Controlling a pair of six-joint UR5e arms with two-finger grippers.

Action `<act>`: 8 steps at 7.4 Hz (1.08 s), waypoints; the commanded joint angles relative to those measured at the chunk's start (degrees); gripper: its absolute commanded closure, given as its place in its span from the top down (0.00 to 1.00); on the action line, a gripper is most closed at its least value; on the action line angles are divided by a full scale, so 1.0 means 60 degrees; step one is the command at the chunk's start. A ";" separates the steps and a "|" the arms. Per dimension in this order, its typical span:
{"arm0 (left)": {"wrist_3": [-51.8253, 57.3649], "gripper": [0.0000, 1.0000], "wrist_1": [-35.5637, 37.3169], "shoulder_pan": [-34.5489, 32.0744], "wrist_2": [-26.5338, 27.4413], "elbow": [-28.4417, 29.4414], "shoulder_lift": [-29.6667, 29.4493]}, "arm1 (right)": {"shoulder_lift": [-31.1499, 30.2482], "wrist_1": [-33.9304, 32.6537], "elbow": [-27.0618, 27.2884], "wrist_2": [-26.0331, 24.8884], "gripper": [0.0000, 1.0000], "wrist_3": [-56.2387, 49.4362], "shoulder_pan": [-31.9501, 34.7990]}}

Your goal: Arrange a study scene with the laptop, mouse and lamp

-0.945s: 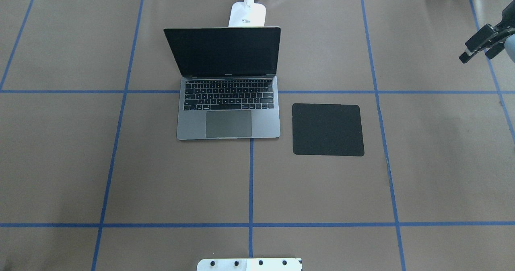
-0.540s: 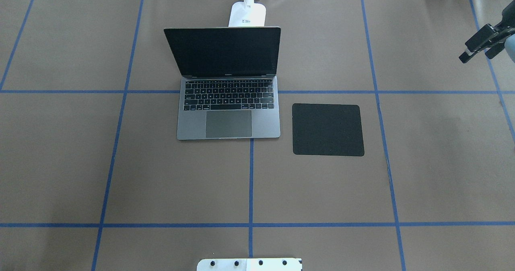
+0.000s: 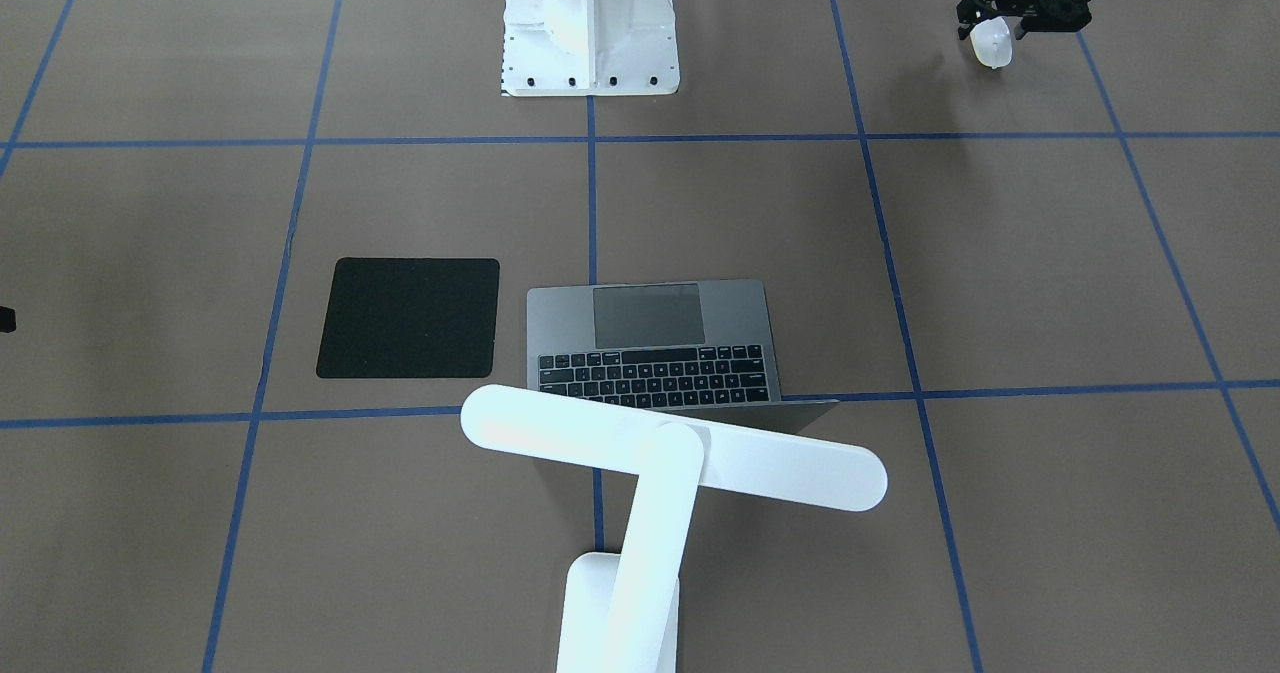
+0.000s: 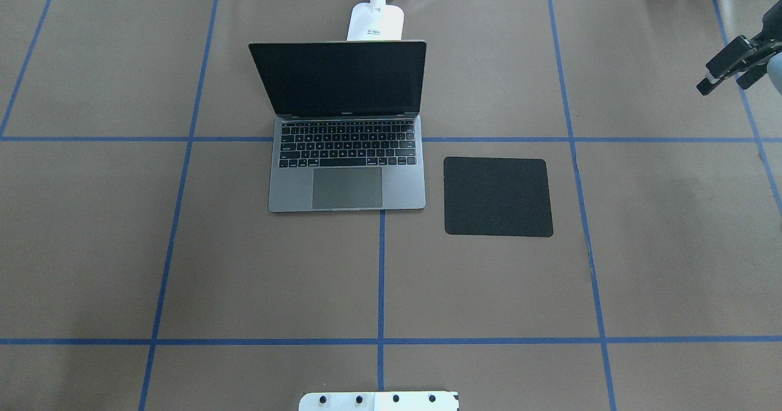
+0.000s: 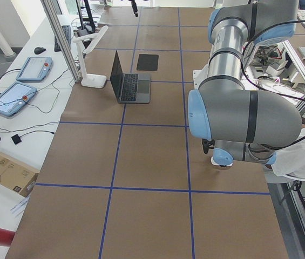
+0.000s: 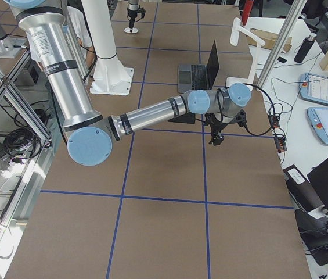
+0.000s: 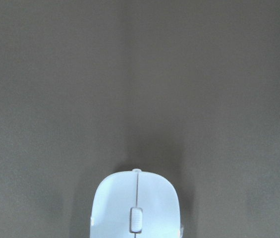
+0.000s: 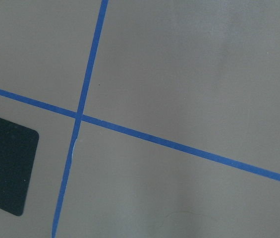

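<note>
Hanging well off to the laptop's left side and nearer the robot, the left gripper (image 3: 992,33) is wide open over the white mouse (image 3: 990,47), which rests on the brown paper-covered table (image 4: 91,246) with its shadow cast on the paper; the left wrist camera shows the mouse's seam and scroll wheel at the bottom of its view, with only bare paper beyond. The grey laptop (image 4: 348,173) stands open near the middle of the table, screen dark, keyboard and trackpad facing the robot. Directly behind the laptop's lid, on the side away from the robot, stands the white desk lamp (image 3: 640,453), its base just beyond the lid, its slanted arm rising and its long bar head reaching over the lid's top edge. Just to the laptop's right, close but not touching, lies the black square mouse pad (image 4: 498,196), bare. Far to the laptop's right, at the table's edge, the right gripper (image 4: 723,86) hovers with its two black fingers apart, holding nothing.
</note>
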 commanded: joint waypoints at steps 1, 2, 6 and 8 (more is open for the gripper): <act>-0.0117 0.99 -0.0084 0.0107 -0.0007 0.0191 -0.0019 | -0.0036 0.0000 0.0013 0.0000 1.00 0.0034 -0.0015; -0.0117 0.99 -0.0201 0.0123 -0.0007 0.0221 -0.0033 | -0.0051 0.0000 0.0013 0.0000 1.00 0.0019 -0.0044; -0.0132 0.68 -0.0216 0.0152 0.0007 0.0456 -0.0371 | -0.0066 0.0000 0.0027 -0.0015 1.00 0.0019 -0.0044; -0.0117 0.41 -0.0668 0.0152 0.0007 0.0456 -0.0036 | -0.0066 0.0000 0.0027 0.0000 1.00 0.0034 -0.0044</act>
